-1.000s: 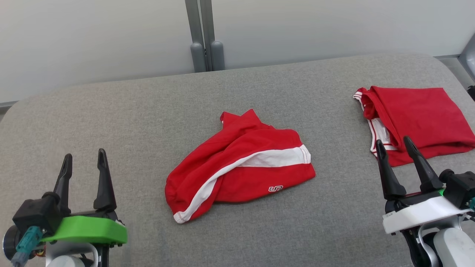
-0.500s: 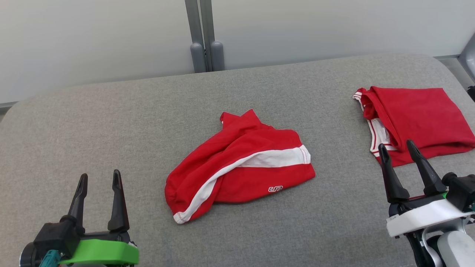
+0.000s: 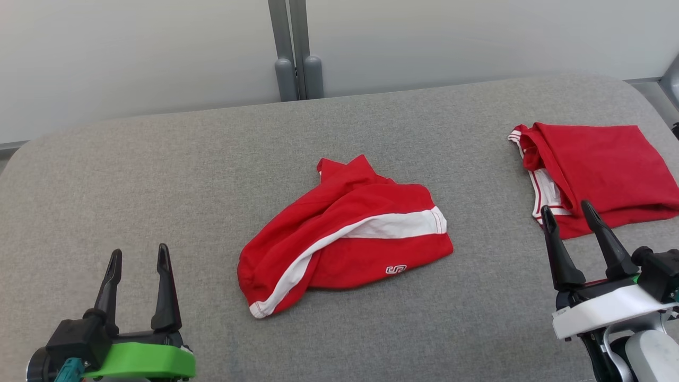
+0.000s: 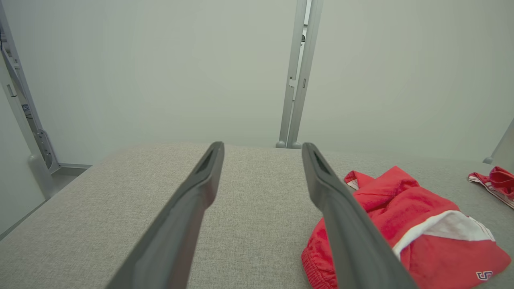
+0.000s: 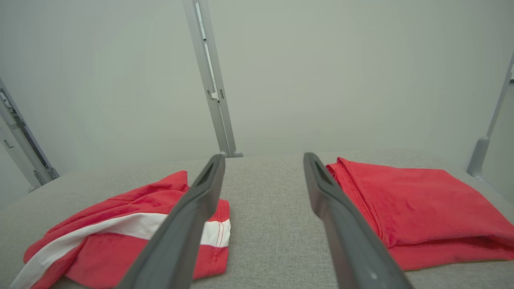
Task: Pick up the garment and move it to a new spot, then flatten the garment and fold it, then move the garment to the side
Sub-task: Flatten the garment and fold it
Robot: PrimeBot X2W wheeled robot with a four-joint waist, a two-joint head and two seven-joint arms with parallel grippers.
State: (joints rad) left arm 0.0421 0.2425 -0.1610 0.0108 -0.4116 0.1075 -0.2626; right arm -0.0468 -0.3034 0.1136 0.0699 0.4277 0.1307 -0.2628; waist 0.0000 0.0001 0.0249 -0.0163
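Our left pincer [image 3: 139, 251] and right pincer [image 3: 566, 207] both gape empty; crumpled red shorts [image 3: 345, 236] lie between them on the grey tabletop [image 3: 159, 159].

Left gripper [image 4: 263, 146] fingers spread apart, empty, rising from bottom centre. Crumpled red shorts [image 4: 405, 216], white stripe, lower right on grey cushion [image 4: 120, 200]. Second red garment [image 4: 496, 180] at right edge. Metal post [image 4: 299, 72] upper centre.

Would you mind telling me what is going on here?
A two-armed robot faces a grey padded surface. A crumpled red garment with a white stripe lies in the middle, untouched. The left gripper and right gripper hover open and empty on either side. A folded red garment lies at the right, beyond the right gripper.
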